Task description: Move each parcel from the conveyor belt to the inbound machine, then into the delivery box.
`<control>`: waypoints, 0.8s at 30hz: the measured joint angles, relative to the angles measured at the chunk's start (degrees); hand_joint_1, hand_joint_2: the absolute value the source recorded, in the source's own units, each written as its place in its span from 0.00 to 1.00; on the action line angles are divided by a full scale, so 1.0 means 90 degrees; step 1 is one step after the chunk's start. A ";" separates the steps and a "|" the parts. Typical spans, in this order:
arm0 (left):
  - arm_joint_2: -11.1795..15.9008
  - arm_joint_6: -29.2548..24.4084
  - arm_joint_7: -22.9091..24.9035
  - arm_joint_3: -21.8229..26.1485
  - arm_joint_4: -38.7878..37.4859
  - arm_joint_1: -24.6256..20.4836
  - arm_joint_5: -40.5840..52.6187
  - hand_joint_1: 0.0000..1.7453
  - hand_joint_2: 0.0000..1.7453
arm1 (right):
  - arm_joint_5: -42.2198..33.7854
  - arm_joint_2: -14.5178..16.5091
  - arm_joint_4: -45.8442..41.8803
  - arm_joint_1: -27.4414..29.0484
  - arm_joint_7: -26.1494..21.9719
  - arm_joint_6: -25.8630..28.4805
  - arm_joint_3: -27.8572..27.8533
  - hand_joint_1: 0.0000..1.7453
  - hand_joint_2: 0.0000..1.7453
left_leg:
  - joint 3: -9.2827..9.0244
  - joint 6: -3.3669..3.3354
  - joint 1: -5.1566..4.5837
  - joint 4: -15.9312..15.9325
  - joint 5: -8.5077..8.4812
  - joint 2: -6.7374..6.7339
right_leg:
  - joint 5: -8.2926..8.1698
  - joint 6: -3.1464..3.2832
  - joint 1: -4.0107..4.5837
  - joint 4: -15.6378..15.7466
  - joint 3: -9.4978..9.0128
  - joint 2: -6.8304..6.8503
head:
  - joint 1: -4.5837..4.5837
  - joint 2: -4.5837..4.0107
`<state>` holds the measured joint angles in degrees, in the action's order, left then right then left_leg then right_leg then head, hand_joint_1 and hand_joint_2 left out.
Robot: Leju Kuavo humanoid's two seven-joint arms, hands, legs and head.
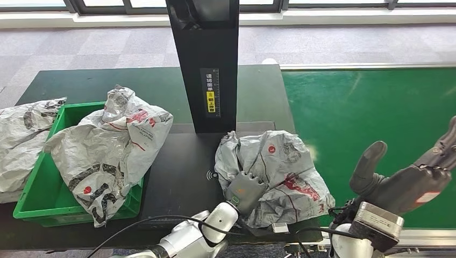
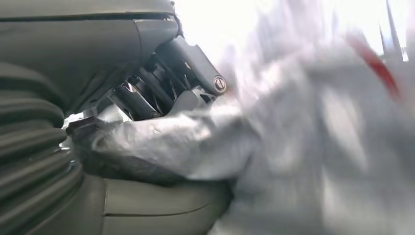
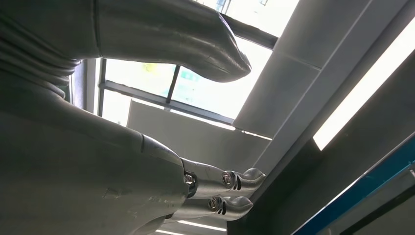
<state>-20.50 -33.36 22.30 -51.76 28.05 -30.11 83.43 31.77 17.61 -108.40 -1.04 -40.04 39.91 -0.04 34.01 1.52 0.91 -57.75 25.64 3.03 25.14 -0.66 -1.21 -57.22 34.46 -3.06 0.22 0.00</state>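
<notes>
A crumpled grey parcel (image 1: pixel 279 172) with red marks is held up over the black platform of the inbound machine (image 1: pixel 207 64), in front of its upright black post. My left hand (image 1: pixel 244 191) grips the parcel's near edge. In the left wrist view a fold of the grey parcel (image 2: pixel 293 147) is pinched between the thumb and the dark fingers (image 2: pixel 161 83). My right hand (image 1: pixel 408 177) is raised over the near edge of the green conveyor belt (image 1: pixel 371 113), fingers apart and holding nothing. Its thumb and fingers (image 3: pixel 230 191) point up toward the ceiling.
A green delivery box (image 1: pixel 37 199) stands at the left with a grey parcel (image 1: pixel 107 145) draped over its rim. Another grey parcel (image 1: pixel 21 134) lies beside the box at the far left. The green belt carries no parcels.
</notes>
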 joint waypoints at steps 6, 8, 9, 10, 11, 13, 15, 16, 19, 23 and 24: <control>0.0368 -0.0724 0.0902 -0.0009 0.1359 0.0075 0.0359 1.00 1.00 | -0.0048 0.0001 0.0011 0.0000 0.0000 0.0000 0.0000 0.00 0.00 | 0.0004 0.0000 0.0001 0.0001 0.0000 0.0005 | 0.0001 0.0000 0.0001 -0.0003 0.0003 0.0005 | 0.0002 0.0000; 0.0667 -0.0728 0.1360 -0.0066 0.2002 0.0065 0.0361 1.00 1.00 | -0.0059 0.0001 0.0019 0.0000 0.0000 0.0000 0.0000 0.00 0.00 | 0.0007 0.0001 0.0002 0.0001 0.0000 0.0002 | 0.0001 0.0001 0.0002 -0.0005 0.0008 0.0001 | 0.0002 0.0000; 0.0868 -0.0730 0.1600 -0.0099 0.2412 0.0030 0.0361 1.00 1.00 | -0.0069 0.0001 0.0024 -0.0001 0.0000 0.0000 0.0000 0.00 0.00 | 0.0007 0.0002 0.0003 0.0001 -0.0001 0.0002 | 0.0001 0.0001 0.0002 -0.0006 0.0009 0.0001 | 0.0002 0.0000; 0.1096 -0.0732 0.1775 -0.0124 0.2846 -0.0017 0.0361 1.00 1.00 | -0.0081 0.0001 0.0028 -0.0001 0.0000 0.0000 0.0000 0.00 0.00 | 0.0007 0.0003 0.0003 0.0002 -0.0002 0.0002 | 0.0001 0.0002 0.0003 -0.0009 0.0010 0.0002 | 0.0002 0.0000; 0.1340 -0.0735 0.1872 -0.0128 0.3267 -0.0063 0.0361 1.00 1.00 | -0.0094 0.0001 0.0033 -0.0001 0.0000 0.0000 0.0000 0.00 0.00 | 0.0006 0.0003 0.0004 0.0002 -0.0002 0.0003 | 0.0001 0.0002 0.0003 -0.0011 0.0009 0.0002 | 0.0002 0.0000; 0.1788 -0.0740 0.1925 -0.0077 0.4063 -0.0116 0.0361 1.00 1.00 | -0.0111 0.0001 0.0041 -0.0002 0.0000 0.0000 0.0000 0.00 0.00 | 0.0004 0.0006 0.0005 0.0002 -0.0004 0.0003 | 0.0003 0.0004 0.0004 -0.0015 0.0010 0.0002 | 0.0002 0.0000; 0.2146 -0.0742 0.1935 0.0004 0.4693 -0.0138 0.0361 1.00 1.00 | -0.0118 0.0001 0.0050 -0.0003 0.0000 0.0000 0.0000 0.00 0.00 | 0.0004 0.0007 0.0005 0.0002 -0.0004 0.0004 | 0.0005 0.0007 0.0004 -0.0015 0.0010 0.0004 | 0.0002 0.0000; 0.2276 -0.0742 0.1941 0.0033 0.4939 -0.0145 0.0362 1.00 1.00 | -0.0120 0.0001 0.0056 -0.0004 0.0000 0.0000 0.0000 0.00 0.00 | 0.0004 0.0007 0.0005 0.0002 -0.0004 0.0005 | 0.0005 0.0008 0.0004 -0.0016 0.0010 0.0005 | 0.0002 0.0000; 0.2552 -0.0742 0.1951 0.0079 0.5436 -0.0154 0.0363 1.00 1.00 | -0.0120 0.0001 0.0069 -0.0006 0.0000 0.0000 0.0000 0.00 0.00 | 0.0006 0.0006 0.0005 0.0002 -0.0004 0.0007 | 0.0006 0.0008 0.0001 -0.0014 0.0009 0.0007 | 0.0002 0.0000; 0.2647 -0.0743 0.1320 0.0412 0.6144 0.0152 0.0364 1.00 1.00 | -0.0125 0.0003 0.0079 -0.0007 0.0000 0.0000 0.0000 0.00 0.00 | 0.0004 0.0005 0.0000 0.0002 -0.0002 0.0001 | 0.0006 0.0006 -0.0006 -0.0013 0.0008 -0.0002 | 0.0002 0.0000; 0.2445 -0.0743 0.0674 0.0741 0.6471 0.0468 0.0364 1.00 1.00 | -0.0132 0.0004 0.0085 -0.0007 0.0000 0.0001 0.0000 0.00 0.00 | 0.0004 0.0003 -0.0003 0.0002 0.0000 -0.0001 | 0.0007 0.0004 -0.0011 -0.0013 0.0009 -0.0007 | 0.0002 0.0000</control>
<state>1.50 -40.05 28.37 -45.08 86.28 -25.90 86.71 30.58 17.64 -107.63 -1.11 -40.04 39.92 -0.04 34.05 1.56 0.89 -57.73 25.64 3.02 25.20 -0.62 -1.30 -57.33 34.54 -3.12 0.23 0.00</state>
